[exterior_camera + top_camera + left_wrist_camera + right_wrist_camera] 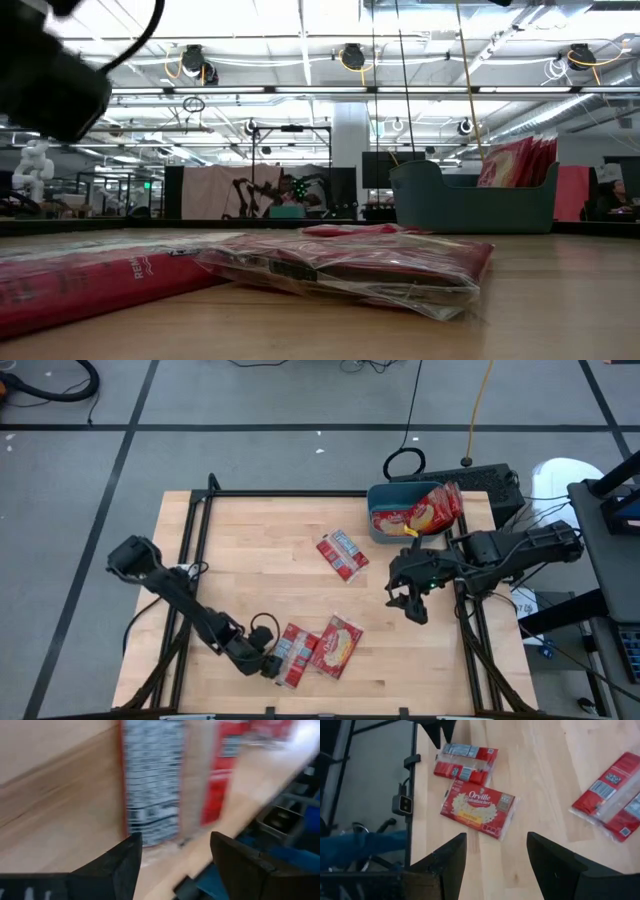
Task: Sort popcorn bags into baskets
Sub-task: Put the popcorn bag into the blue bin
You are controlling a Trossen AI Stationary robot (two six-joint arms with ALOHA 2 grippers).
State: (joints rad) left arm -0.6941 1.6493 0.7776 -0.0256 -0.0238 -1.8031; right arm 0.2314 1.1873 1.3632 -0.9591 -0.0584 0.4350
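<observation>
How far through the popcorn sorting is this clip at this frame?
Partly done. Several popcorn bags already sit in the teal basket. Three remain on the table: one near the middle and two at the front edge, a label-side-up bag and a picture-side-up bag. The left gripper, open, is at the label-side-up bag. The right gripper hangs open and empty near the basket.

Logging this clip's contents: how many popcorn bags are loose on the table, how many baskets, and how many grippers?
Popcorn bags loose on the table: 3 (label-side bag at the left gripper, picture-side bag, mid-table bag)
Baskets: 1, teal, holding more bags, number unclear
Grippers: 2, left, right
Total: 6
</observation>
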